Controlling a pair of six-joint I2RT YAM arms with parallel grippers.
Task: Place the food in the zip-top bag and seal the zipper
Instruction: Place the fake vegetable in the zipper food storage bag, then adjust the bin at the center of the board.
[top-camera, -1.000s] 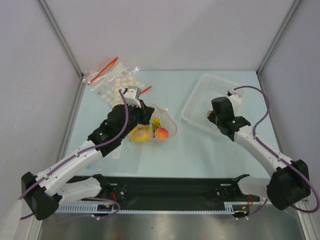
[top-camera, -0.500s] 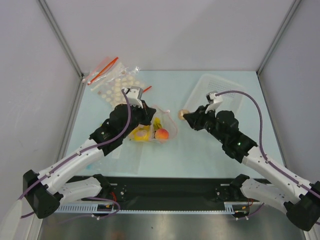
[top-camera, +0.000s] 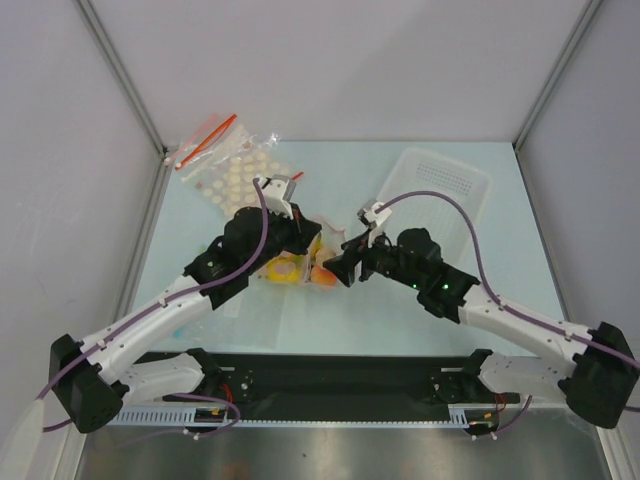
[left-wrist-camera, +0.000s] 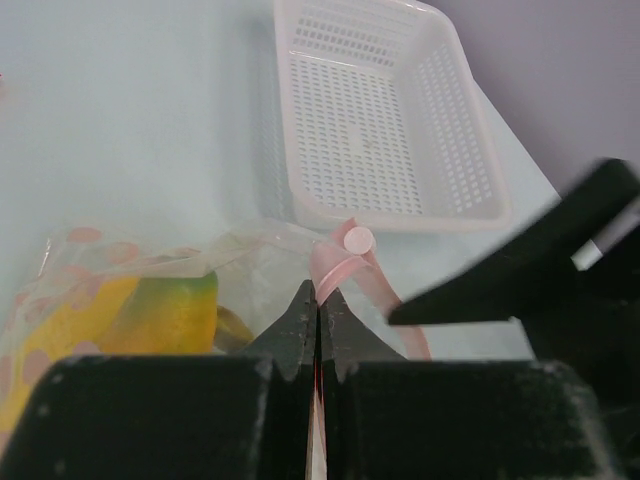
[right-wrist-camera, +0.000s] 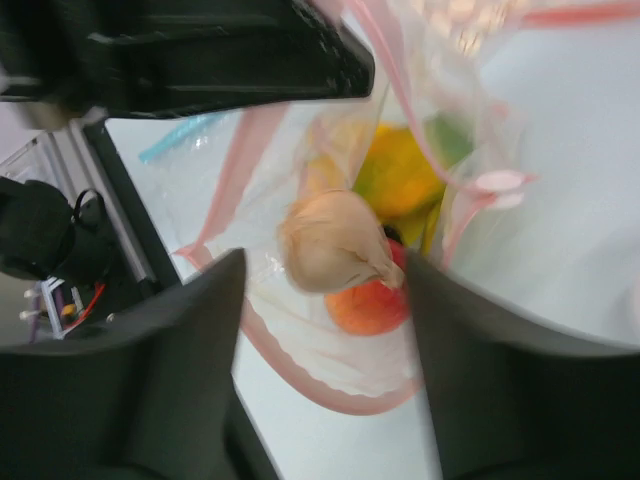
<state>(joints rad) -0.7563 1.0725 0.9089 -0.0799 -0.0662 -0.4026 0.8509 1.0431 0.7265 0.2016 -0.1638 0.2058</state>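
The zip-top bag (top-camera: 303, 266) lies mid-table with its mouth pulled open. My left gripper (left-wrist-camera: 317, 296) is shut on the pink zipper (left-wrist-camera: 345, 268) strip at the mouth's edge. Inside the bag lie the green-yellow mango (left-wrist-camera: 175, 312), the yellow banana bunch (top-camera: 282, 268) and the orange-red peach (right-wrist-camera: 368, 306). My right gripper (right-wrist-camera: 325, 290) hangs over the mouth with its jaws wide apart. The small beige piece (right-wrist-camera: 330, 240) sits between them above the peach, clear of the left finger (right-wrist-camera: 180, 340). The dark purple piece does not show.
The white perforated basket (top-camera: 440, 188) stands at the back right, with nothing in it. A clear bag of cream discs (top-camera: 232, 170) lies at the back left. Both arms meet over the bag, their heads close together. A light-blue strip (right-wrist-camera: 180, 136) lies near the front edge.
My right arm swung left from the basket to the bag's mouth carrying the beige piece, and its jaws have opened wide. The left gripper kept its hold on the zipper.
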